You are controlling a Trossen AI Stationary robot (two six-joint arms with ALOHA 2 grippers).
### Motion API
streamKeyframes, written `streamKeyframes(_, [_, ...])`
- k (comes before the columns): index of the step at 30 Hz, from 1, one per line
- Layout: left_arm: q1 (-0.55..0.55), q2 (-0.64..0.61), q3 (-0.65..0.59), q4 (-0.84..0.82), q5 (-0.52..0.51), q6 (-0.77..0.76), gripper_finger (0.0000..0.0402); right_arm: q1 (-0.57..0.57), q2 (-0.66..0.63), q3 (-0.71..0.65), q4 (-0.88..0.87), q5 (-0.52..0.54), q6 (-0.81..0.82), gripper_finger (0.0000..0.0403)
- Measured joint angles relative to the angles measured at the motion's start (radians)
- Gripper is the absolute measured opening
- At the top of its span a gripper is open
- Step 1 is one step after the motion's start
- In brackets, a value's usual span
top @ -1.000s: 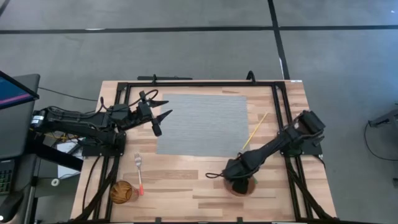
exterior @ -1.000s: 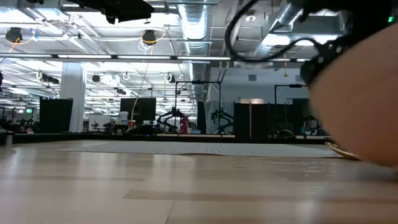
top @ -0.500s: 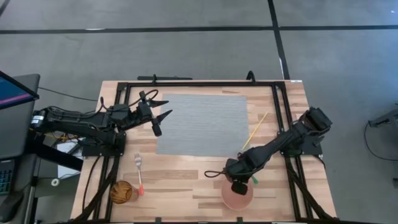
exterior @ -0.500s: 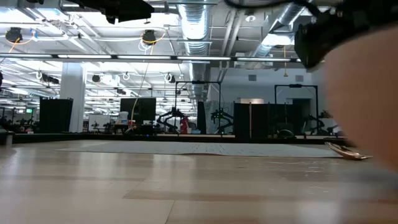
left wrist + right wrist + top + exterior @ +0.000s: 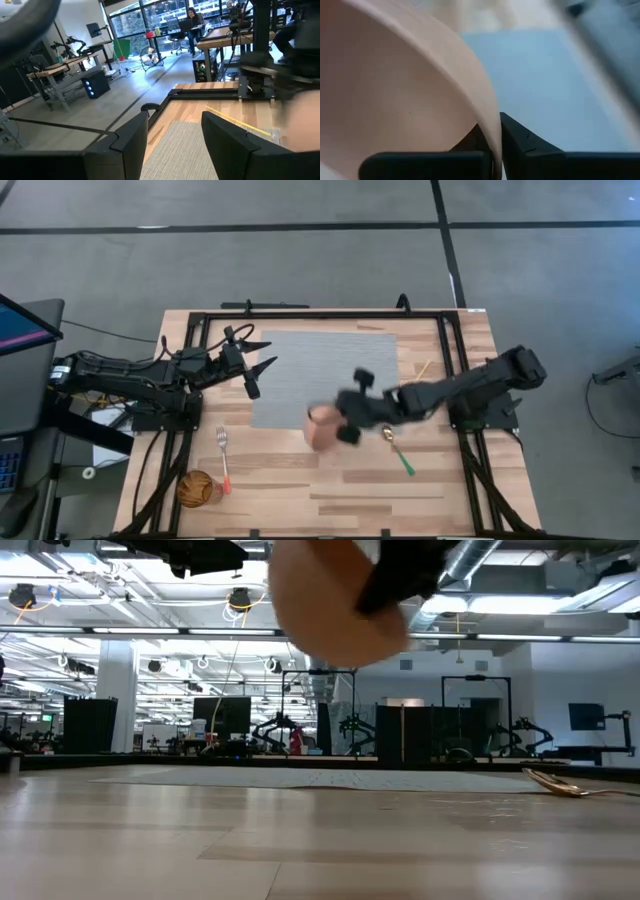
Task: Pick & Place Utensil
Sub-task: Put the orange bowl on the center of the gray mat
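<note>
A pink bowl (image 5: 320, 426) hangs in the air over the near edge of the grey mat (image 5: 320, 375), with my right gripper (image 5: 347, 420) shut on it. In the low view the bowl (image 5: 330, 600) is well above the tabletop. A spoon with a gold head and green handle (image 5: 396, 448) lies flat on the wood to the right of the bowl. It also shows low at the right in the low view, spoon (image 5: 558, 784). My left gripper (image 5: 258, 370) waits open over the mat's left edge, its fingers (image 5: 130, 142) holding nothing. My right gripper pinches the bowl's wall at the rim (image 5: 489, 120), one finger (image 5: 469, 142) inside the bowl and the other (image 5: 522, 142) outside. It comes at the bowl from the table's right side. The bowl is lifted clear of the table.
A fork with a pink handle (image 5: 223, 456) and a round brown object (image 5: 197, 488) lie at the near left. A yellow stick (image 5: 422, 368) lies by the mat's right edge. Black frame rails (image 5: 455, 350) run along the table's sides.
My right gripper has shut on the pink bowl near the table's near right. It has lifted the bowl clear and swung it up and toward the left and far side, over the mat's near edge. The spoon now lies uncovered on the wood.
</note>
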Motion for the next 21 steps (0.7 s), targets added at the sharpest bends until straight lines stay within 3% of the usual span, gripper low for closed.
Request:
streamKeyframes(4, [0.0, 0.0, 0.0, 0.0, 0.0, 0.0, 0.0188, -0.182, 0.044, 0.08, -0.003, -0.062, -0.012, 0.0004])
streamKeyframes(9, [0.0, 0.0, 0.0, 0.0, 0.0, 0.0, 0.0188, -0.379, 0.215, 0.245, -0.179, -0.427, -0.011, 0.0004])
streamKeyframes(15, [0.0, 0.0, 0.0, -0.005, 0.0, 0.0, 0.0188, -0.507, 0.461, 0.441, -0.513, -0.513, -0.135, 0.0003])
streamKeyframes(21, [0.0, 0.0, 0.0, -0.023, 0.0, 0.0, 0.0188, -0.572, 0.607, 0.516, -0.535, -0.666, -0.235, 0.0004])
